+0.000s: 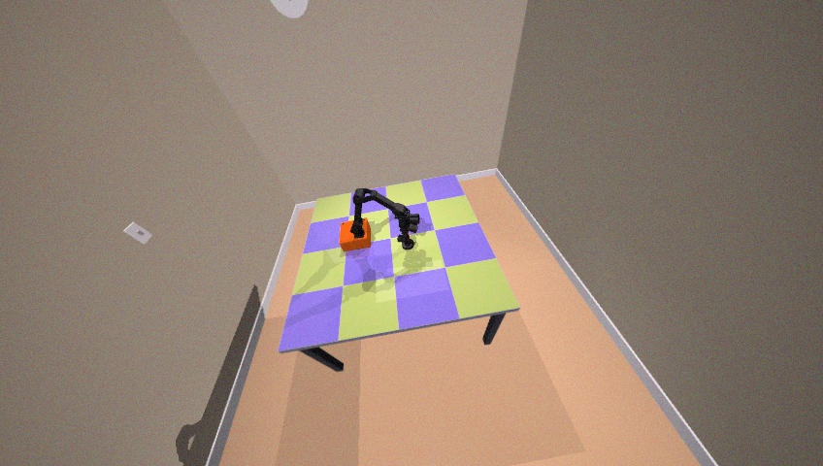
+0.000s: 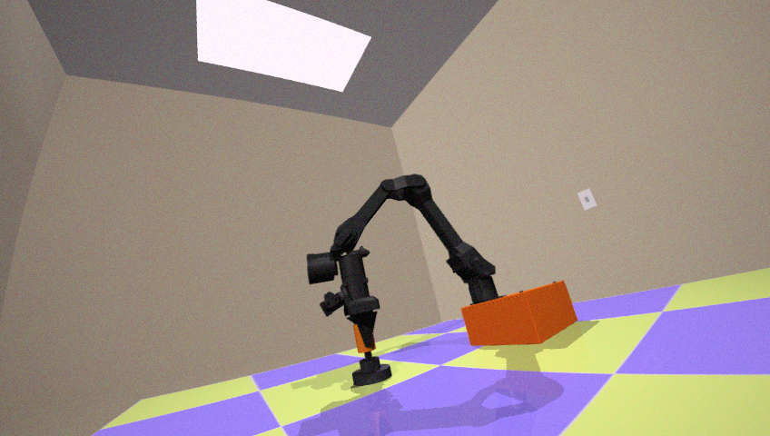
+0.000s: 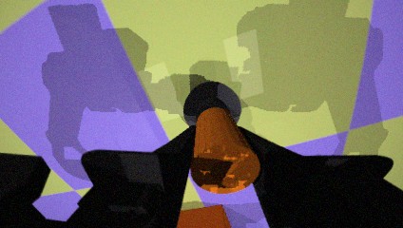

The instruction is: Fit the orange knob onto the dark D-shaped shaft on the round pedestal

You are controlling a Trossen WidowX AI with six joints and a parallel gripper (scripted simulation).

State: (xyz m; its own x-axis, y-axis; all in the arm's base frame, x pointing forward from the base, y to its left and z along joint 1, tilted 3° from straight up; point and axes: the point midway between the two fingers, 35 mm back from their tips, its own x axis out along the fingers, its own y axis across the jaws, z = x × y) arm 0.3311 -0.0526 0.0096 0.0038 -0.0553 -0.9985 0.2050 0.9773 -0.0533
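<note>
My gripper [image 2: 365, 340] [image 3: 215, 129] [image 1: 406, 234] is shut on the orange knob [image 2: 361, 338] [image 3: 220, 147], a tapered orange cylinder held upright between the dark fingers. The knob's lower end sits right above the dark shaft [image 2: 370, 360], which stands on the round dark pedestal [image 2: 371, 373] [image 3: 209, 97] [image 1: 408, 245]. In the wrist view the knob covers the shaft, so the shaft's flat side is hidden. In the exterior view the knob's bottom is at the shaft's top, with the pedestal's disc still a little below it.
The arm's orange base box [image 2: 518, 320] [image 1: 353, 236] stands on the purple and yellow-green checkered table [image 1: 478, 288] [image 2: 675, 345], to the right of the pedestal in the exterior view. Walls close in behind the table.
</note>
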